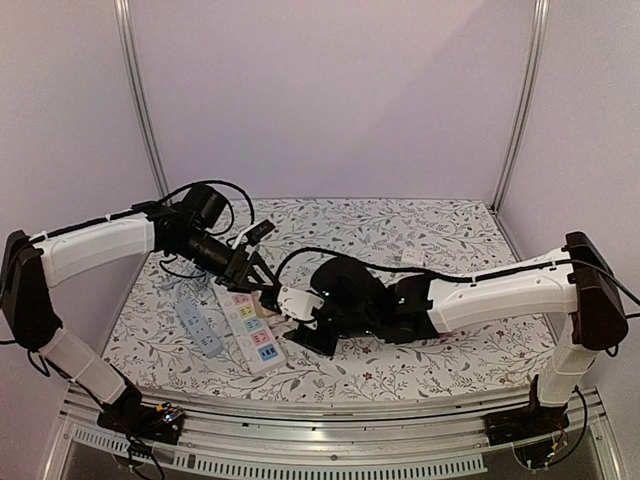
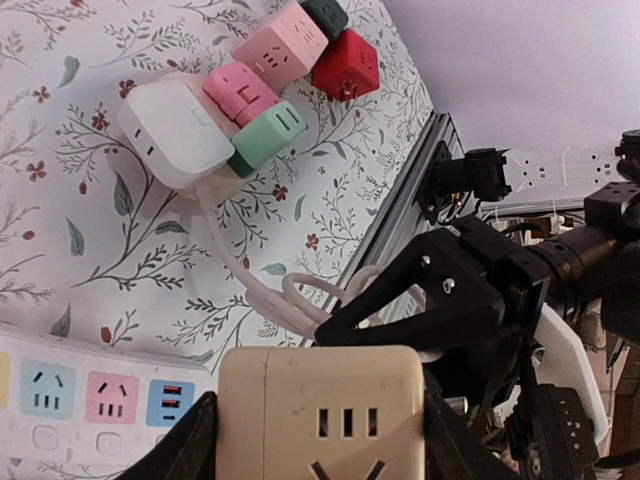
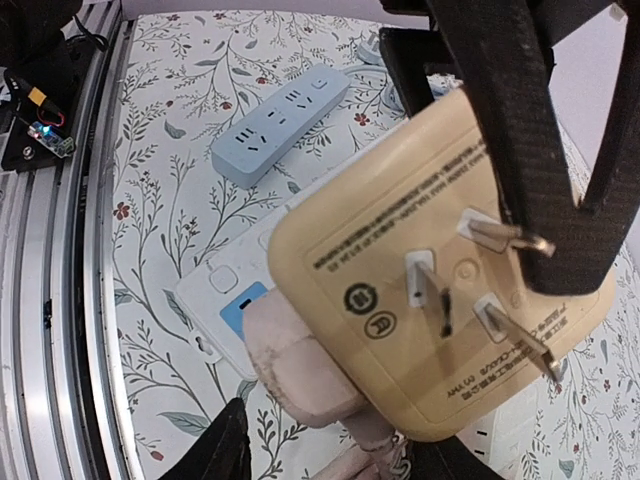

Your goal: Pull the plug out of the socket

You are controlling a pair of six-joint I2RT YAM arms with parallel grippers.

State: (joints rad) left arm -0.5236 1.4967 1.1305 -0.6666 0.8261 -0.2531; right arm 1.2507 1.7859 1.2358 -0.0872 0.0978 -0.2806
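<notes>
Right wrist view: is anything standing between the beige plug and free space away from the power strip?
Nothing visible blocks it. The beige plug sits gripped in the left end effector, and its three prongs show bare, clear of the white power strip, so no socket holds it back.

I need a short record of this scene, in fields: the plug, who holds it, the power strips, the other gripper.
plug: beige cube plug with three metal prongs, prongs bare, out of any socket
held by: left gripper, a finger on each side
strips: white power strip with coloured sockets; blue-grey power strip beside it
other gripper: right gripper close to the plug, grip unclear
</notes>
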